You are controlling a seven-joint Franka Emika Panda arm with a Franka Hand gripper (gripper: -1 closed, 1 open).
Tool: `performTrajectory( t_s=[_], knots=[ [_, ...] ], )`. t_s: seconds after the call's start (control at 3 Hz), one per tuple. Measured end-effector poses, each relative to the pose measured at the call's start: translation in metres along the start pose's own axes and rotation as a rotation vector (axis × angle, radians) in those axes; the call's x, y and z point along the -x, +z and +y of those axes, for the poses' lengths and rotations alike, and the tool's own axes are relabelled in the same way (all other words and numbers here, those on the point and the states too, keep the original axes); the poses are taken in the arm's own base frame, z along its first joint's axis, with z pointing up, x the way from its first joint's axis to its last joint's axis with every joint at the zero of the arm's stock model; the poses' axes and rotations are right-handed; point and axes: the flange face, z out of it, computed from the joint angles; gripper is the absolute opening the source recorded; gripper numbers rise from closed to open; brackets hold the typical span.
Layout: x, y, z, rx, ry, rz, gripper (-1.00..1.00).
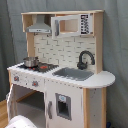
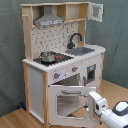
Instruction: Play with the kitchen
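The tall white and light-wood toy kitchen (image 1: 65, 55) fills both exterior views. It has a range hood (image 2: 49, 20), a black faucet (image 2: 75, 39), a grey sink (image 1: 75, 74) and knobs (image 2: 74, 69). Its oven door (image 2: 65, 100), which has a window, hangs open towards the front. My gripper (image 2: 91, 104) is at the door's right edge, level with the window. Whether it touches the door is unclear. In the first exterior view only a white part of my arm (image 1: 22, 122) shows at the bottom left.
A metal pot (image 1: 31, 62) stands on the hob. The small upper cabinet door (image 2: 96, 11) stands open at the top right. The kitchen stands on a wooden floor (image 2: 20, 117), with a grey curtain (image 1: 117, 45) behind it.
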Motion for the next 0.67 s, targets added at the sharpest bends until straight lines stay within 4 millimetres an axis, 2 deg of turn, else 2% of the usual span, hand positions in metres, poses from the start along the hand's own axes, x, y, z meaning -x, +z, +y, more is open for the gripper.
performTrajectory(
  t_s=[0.67],
  knots=[
    [0.022,0.020,-0.005,0.062,0.152,-0.072,1.00]
  ],
)
